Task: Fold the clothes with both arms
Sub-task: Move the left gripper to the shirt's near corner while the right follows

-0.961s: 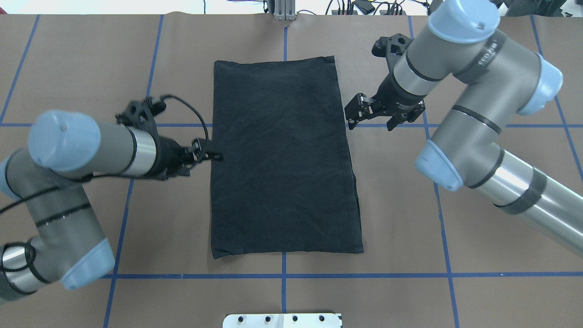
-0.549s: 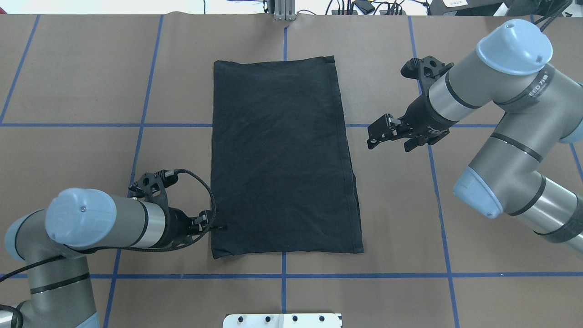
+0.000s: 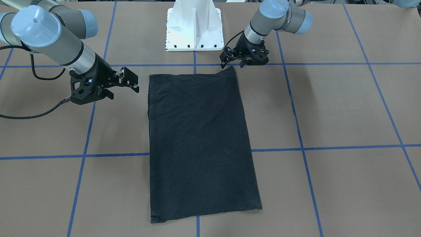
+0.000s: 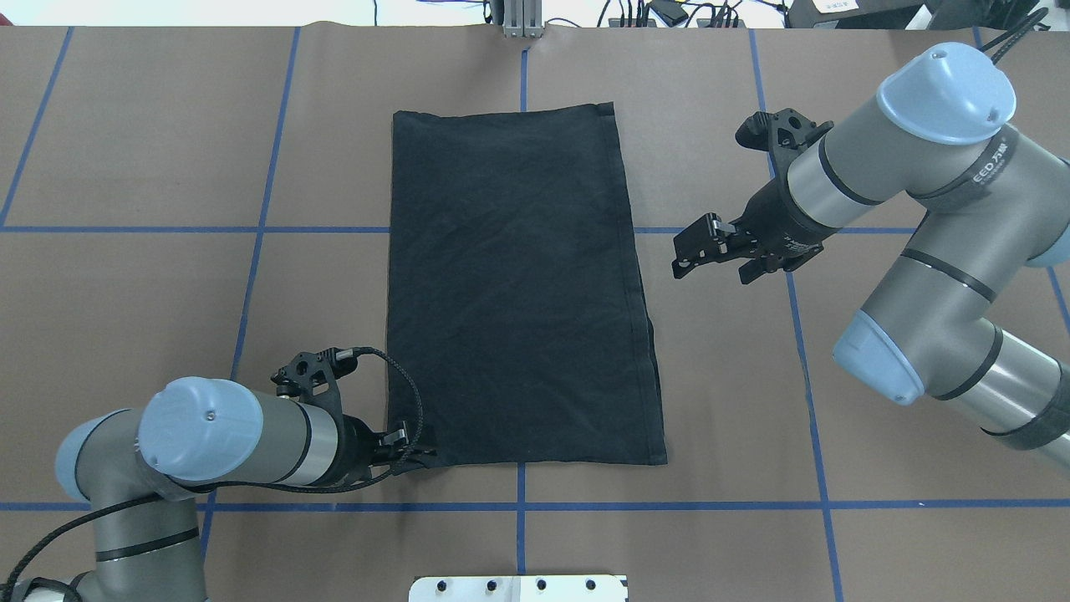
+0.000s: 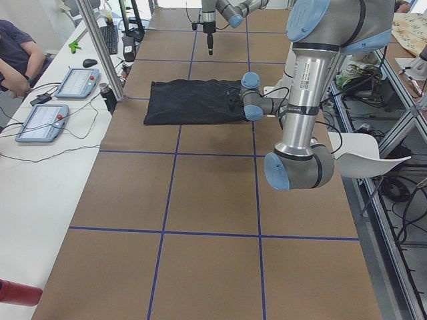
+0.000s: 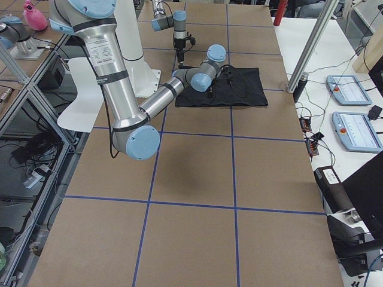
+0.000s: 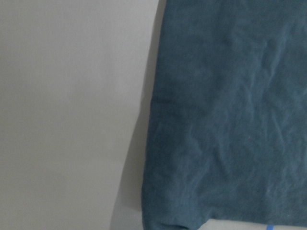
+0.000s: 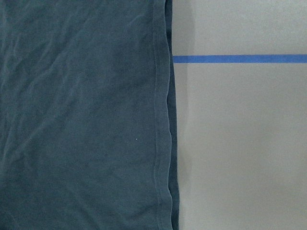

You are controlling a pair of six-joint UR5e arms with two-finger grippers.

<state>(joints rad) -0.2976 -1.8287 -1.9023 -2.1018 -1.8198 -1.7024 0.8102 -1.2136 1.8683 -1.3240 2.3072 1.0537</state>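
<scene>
The black T-shirt (image 4: 518,284) lies flat on the table, folded into a long rectangle, plain side up; the print is hidden. It also shows in the front view (image 3: 197,141), the left wrist view (image 7: 230,120) and the right wrist view (image 8: 81,120). My left gripper (image 4: 415,451) is low at the shirt's near-left corner, and in the front view (image 3: 233,64) it looks open. I cannot tell if it touches the cloth. My right gripper (image 4: 715,269) is open and empty, hovering right of the shirt's right edge, apart from it; it also shows in the front view (image 3: 125,93).
The white pedestal base (image 3: 194,26) stands at the robot's side of the table. Blue tape lines (image 4: 518,506) grid the brown table. A bench with tablets (image 5: 77,83) and a seated person (image 5: 13,53) are beyond the table's far edge.
My left gripper has moved along the shirt's left edge from its middle to the near-left corner. My right gripper drew back rightward from the shirt, then held still.
</scene>
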